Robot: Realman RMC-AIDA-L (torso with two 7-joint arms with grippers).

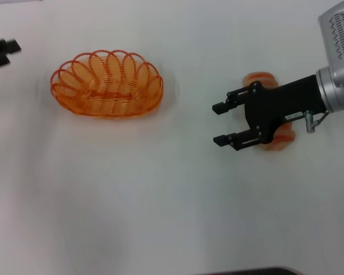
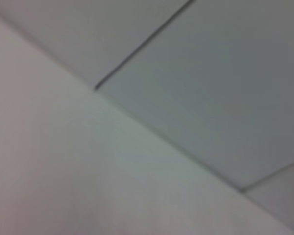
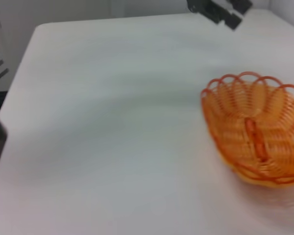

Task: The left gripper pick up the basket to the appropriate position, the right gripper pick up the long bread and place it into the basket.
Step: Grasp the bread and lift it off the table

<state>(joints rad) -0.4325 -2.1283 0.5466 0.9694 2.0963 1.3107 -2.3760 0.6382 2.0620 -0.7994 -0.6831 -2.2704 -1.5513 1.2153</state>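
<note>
The orange wire basket (image 1: 107, 84) stands empty on the white table, left of centre; it also shows in the right wrist view (image 3: 257, 134). My right gripper (image 1: 222, 123) is open and empty, hovering right of centre, its fingers pointing towards the basket. The long bread (image 1: 264, 80) lies under the right gripper's body; only its orange ends show, one (image 1: 278, 137) below the wrist. My left gripper (image 1: 1, 51) sits at the far left edge, well left of the basket and apart from it; it also shows in the right wrist view (image 3: 220, 11).
The white table (image 1: 160, 200) carries only the basket and bread. A dark edge (image 1: 252, 271) shows at the bottom. The left wrist view shows only pale flat panels (image 2: 210, 98). The table's far edge (image 3: 14, 98) shows in the right wrist view.
</note>
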